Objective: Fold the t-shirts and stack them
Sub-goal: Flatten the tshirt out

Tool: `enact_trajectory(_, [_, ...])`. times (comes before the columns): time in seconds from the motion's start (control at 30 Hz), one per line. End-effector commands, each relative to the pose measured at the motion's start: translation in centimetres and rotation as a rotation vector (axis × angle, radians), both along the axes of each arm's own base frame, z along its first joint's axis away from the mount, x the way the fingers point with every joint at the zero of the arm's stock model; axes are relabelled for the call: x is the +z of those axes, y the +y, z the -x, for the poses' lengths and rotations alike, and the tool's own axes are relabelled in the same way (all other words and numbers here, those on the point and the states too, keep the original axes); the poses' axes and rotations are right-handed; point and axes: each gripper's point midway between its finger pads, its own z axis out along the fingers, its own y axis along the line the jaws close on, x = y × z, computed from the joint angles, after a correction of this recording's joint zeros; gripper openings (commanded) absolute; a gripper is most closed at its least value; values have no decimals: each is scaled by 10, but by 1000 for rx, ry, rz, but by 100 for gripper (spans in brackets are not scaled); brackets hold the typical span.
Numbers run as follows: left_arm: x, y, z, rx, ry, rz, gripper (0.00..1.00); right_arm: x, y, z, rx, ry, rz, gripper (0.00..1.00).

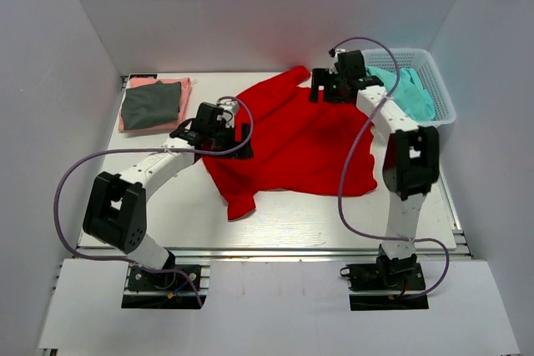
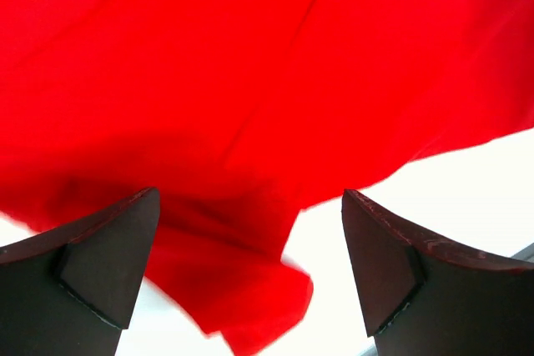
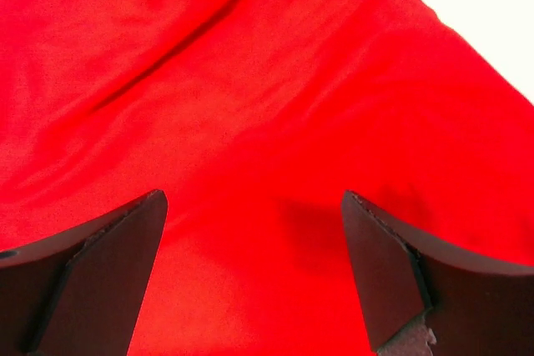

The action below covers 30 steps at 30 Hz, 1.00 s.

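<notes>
Hovering low over the red shirt (image 1: 292, 143), both arms are empty-handed. The left end effector (image 2: 250, 193) is spread wide above the shirt's left edge, where a loose flap curls onto the white table (image 1: 334, 223). The right end effector (image 3: 254, 193) is equally wide over the far part of the cloth, with nothing but red beneath it and nothing pinched. The red shirt lies mid-table, unfolded and askew, one sleeve reaching toward the far edge and another corner trailing toward the near edge. My read is that each arm is posted at its own side to take hold of an edge and pull the cloth flat before any fold. At the far left corner a grey shirt (image 1: 150, 106) sits folded on a pink shirt (image 1: 185, 89), well apart from the red one, probably parked there to keep the middle free for working. The basket (image 1: 444, 102) at the far right holds teal cloth (image 1: 413, 93), seemingly waiting its turn. The fabric is matte and soft, with broad shallow creases and no stiffness, and the edge droops and doubles on itself. It will likely slump when lifted. The basket is rigid white lattice and the table is smooth and bright.
</notes>
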Motion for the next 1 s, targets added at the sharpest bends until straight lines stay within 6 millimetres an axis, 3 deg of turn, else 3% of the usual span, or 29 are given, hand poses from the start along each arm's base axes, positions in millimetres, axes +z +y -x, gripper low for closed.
enact_trajectory(0.0, [2,13,25,49,68,-87,100,40,5,33,-4,-64,12,90])
enact_trajectory(0.03, [-2,11,36,49,117,-84,93,27,-3,56,-26,-23,26,90])
enact_trajectory(0.1, [-4,0,51,-2,149,-83,89,30,2,74,-53,-12,-22,90])
enact_trajectory(0.13, [-5,-2,56,-14,159,-90,88,-9,-3,99,-72,82,-21,90])
enact_trajectory(0.2, [-21,-5,72,-33,221,-139,84,3,1,114,-86,70,-86,90])
enact_trajectory(0.23, [-21,-7,73,-39,226,-154,83,-29,-8,136,-109,147,-71,90])
enact_trajectory(0.27, [-25,-9,78,-51,245,-167,79,-24,-9,141,-115,127,-83,90])
enact_trajectory(0.37, [-20,-27,86,-105,228,-168,77,-50,-16,175,-128,188,-95,90])
enact_trajectory(0.43, [-17,-39,93,-145,216,-166,76,-53,-14,185,-109,202,-117,90])
enact_trajectory(0.47, [-20,-41,95,-162,217,-186,76,-65,-17,195,-114,234,-107,90])
enact_trajectory(0.67, [-44,-54,128,-251,285,-299,72,-89,-29,203,-194,291,-76,90])
enact_trajectory(0.9, [-68,-35,147,-217,361,-480,72,-98,-32,204,-214,323,-80,90])
enact_trajectory(0.97, [-73,-28,144,-183,367,-524,66,-98,-32,205,-208,327,-83,90])
